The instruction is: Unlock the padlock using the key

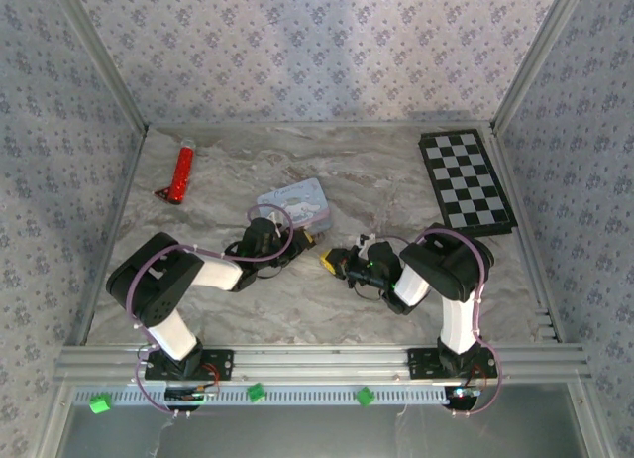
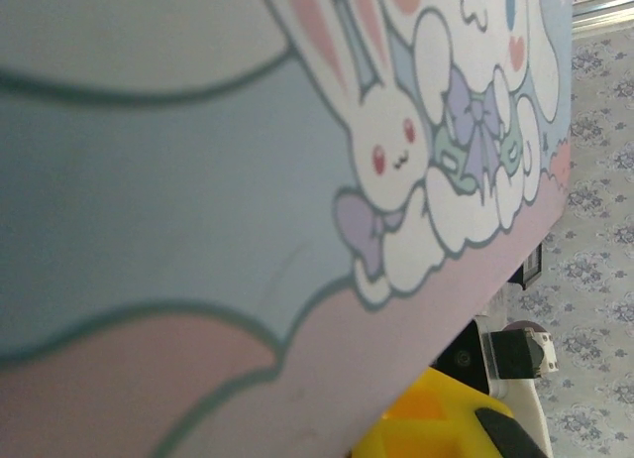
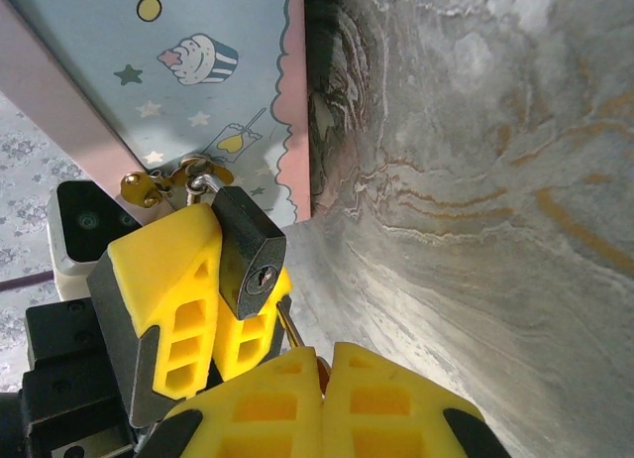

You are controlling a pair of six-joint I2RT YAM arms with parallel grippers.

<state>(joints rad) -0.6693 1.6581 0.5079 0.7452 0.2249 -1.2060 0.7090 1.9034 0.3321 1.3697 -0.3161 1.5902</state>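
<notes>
The small black padlock (image 3: 246,248) hangs with its keyhole face towards the right wrist camera, and its silvery shackle (image 3: 203,185) reaches up to a brass fitting at the edge of the pastel cartoon tin (image 3: 188,71). My left gripper (image 1: 309,240) is shut on the padlock, whose body sits between its yellow fingers (image 3: 163,299). The key's thin blade (image 3: 288,325) sticks out from my right gripper (image 3: 325,364), which is shut on it. The blade's tip sits just below the keyhole, not inside it. In the top view my right gripper (image 1: 333,262) faces the left one.
The tin (image 1: 295,202) lies on the marble table just behind both grippers, and its lid (image 2: 248,180) is very close to the left wrist camera. A red tube (image 1: 183,172) lies at the far left. A chessboard (image 1: 466,180) lies at the far right.
</notes>
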